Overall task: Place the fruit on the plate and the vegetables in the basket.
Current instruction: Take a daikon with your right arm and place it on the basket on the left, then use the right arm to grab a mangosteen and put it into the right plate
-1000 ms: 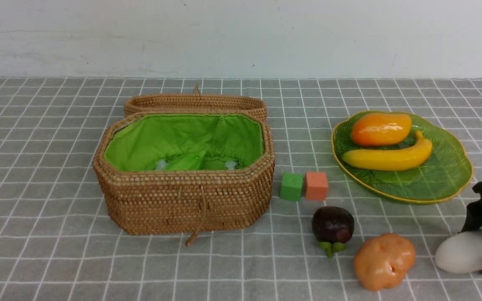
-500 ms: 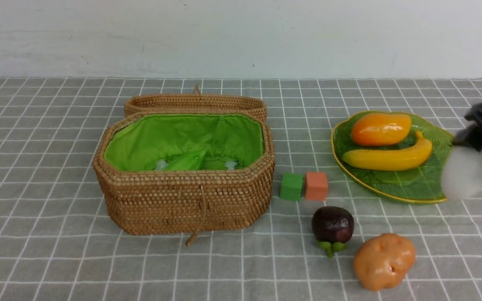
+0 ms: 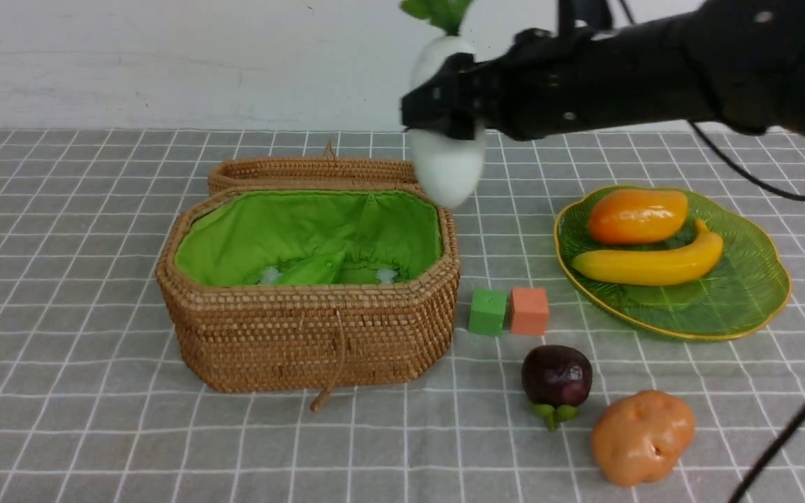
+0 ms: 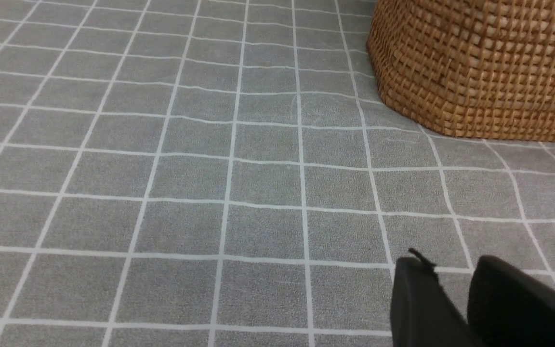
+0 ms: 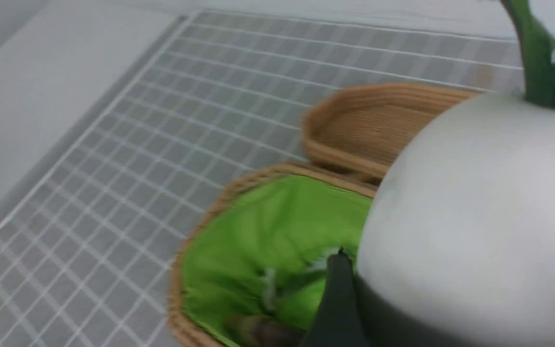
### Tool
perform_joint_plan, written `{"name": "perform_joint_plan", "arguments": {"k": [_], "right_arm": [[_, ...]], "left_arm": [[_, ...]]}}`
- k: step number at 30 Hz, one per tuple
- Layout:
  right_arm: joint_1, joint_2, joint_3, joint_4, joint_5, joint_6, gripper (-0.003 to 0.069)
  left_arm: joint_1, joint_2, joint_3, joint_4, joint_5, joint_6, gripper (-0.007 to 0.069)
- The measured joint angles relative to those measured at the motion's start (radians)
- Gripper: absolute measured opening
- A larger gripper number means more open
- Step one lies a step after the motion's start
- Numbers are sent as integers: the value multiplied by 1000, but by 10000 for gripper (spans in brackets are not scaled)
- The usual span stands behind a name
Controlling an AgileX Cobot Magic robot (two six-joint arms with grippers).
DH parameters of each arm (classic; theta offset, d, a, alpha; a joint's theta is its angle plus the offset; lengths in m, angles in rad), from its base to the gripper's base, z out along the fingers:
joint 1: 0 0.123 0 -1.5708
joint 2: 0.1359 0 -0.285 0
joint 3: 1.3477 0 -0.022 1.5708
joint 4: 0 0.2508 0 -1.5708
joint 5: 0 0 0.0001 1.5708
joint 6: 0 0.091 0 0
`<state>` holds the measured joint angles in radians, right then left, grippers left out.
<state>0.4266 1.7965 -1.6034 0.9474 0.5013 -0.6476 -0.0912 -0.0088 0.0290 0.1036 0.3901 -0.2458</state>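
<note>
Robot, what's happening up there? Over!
Right pincer clamped on white oblong radish with green leaves, held up near brown woven basket. Left pincer: opening unclear. No obstacle seen over the basket's opening.

A green cube [image 3: 488, 312] sits beside an orange cube [image 3: 529, 311].

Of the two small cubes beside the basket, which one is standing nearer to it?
The green cube; the orange one stands farther from the basket.
</note>
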Motion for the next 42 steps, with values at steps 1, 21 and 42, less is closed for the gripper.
{"name": "perform_joint_plan", "arguments": {"k": [1,21,42], "right_arm": [[10,32,-34,24,16,-31,526],[42,172,-127,-85,206,-34,674],[4,-50,249,-800,407,896,643]], "left_arm": [[0,0,0,0,0,0,165],[0,0,0,0,0,0,183],[0,0,0,0,0,0,195]]}}
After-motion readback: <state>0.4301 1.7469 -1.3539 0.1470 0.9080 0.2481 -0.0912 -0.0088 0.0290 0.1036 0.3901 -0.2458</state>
